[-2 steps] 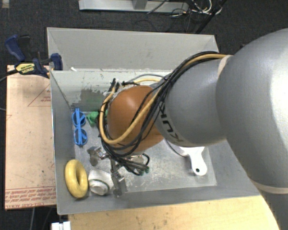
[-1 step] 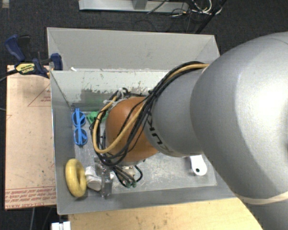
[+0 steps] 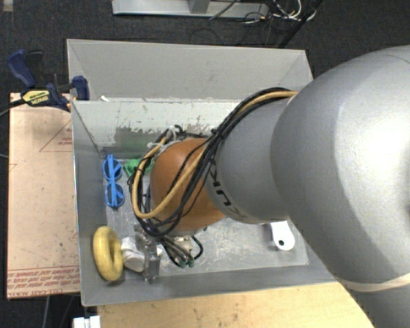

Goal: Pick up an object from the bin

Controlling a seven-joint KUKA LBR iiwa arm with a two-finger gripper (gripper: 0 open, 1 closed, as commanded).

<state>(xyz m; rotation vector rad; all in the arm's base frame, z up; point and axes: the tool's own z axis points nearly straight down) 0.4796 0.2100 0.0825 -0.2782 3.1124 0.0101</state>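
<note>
While the pincer [image 3: 150, 264] sits low in the front corner of the bin [image 3: 191, 70], on the view's left, under the orange wrist cover and its loops of cable, I cannot tell whether it is released or clenched. Too much of it is hidden from this angle. I see nothing gripped, so I treat the pick as not yet made.

Nearest to it is a small pale grey lump [image 3: 131, 257], touching it or just beside it on the side toward the wall. Just beyond the lump lies a yellow ring [image 3: 107, 253], close against the bin's left wall. Further back along that wall is a blue thing shaped like toy glasses [image 3: 113, 180], with a green piece [image 3: 132, 166] near it, half behind the cables. A white piece [image 3: 281, 236] lies on the bare floor, well apart on the other side.

I judge the grey lump to be the natural target, with the ring second. To do this well I would centre on one thing only and not straddle both. The ring has little room between itself and the wall, so I would approach it from the open side. I would descend straight, close gently, and lift vertically so that the neighbour is not dragged along. I would also keep the cable loops clear of the blue thing.
</note>
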